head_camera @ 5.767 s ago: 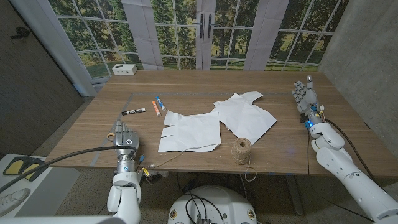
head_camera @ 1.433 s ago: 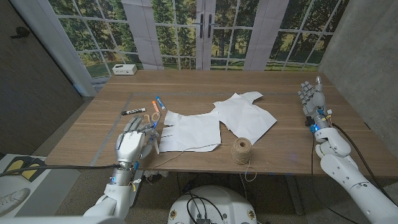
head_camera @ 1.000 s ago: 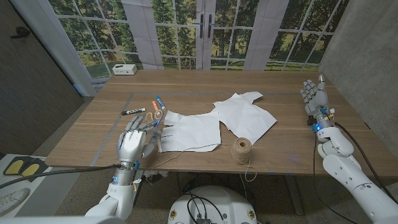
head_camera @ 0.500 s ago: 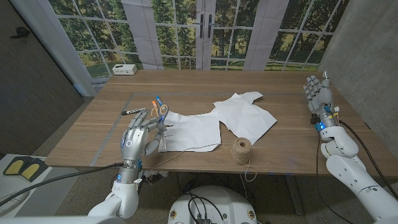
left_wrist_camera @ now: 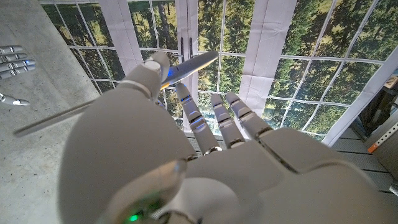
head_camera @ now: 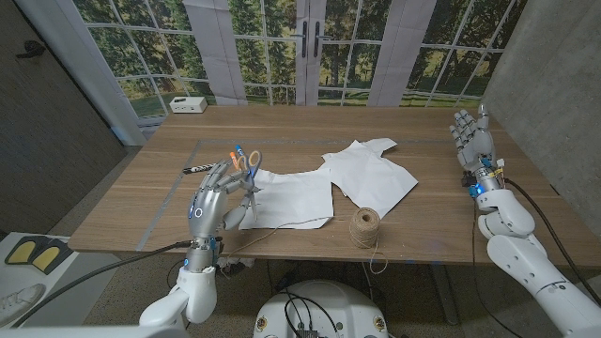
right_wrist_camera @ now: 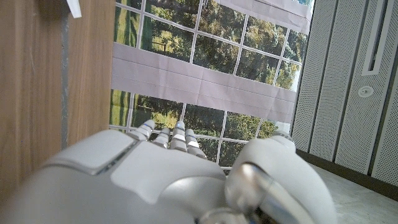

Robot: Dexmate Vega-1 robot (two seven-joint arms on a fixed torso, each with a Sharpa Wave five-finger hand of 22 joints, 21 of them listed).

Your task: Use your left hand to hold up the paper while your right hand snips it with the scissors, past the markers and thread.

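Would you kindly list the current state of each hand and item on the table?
left hand: raised, holding the scissors
scissors: lifted off the table, handles up
right hand: open, raised, holding nothing
paper: lying flat on the table, uncut edge untouched
thread: spool upright, loose end trailing
markers: lying capped on the table

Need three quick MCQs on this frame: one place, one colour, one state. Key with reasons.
1. Where does the twine spool stand?
A) near the table's front edge, in front of the paper
B) on the floor
C) on top of the paper
2. What colour are the scissors' handles?
A) green
B) orange
C) black
3. What state is the right hand in?
A) grips paper
B) grips scissors
C) holds nothing, fingers apart

Key: 1 A, it stands on bare wood; 2 B, orange loops show above the left hand holding them; 3 C, it is raised and empty.
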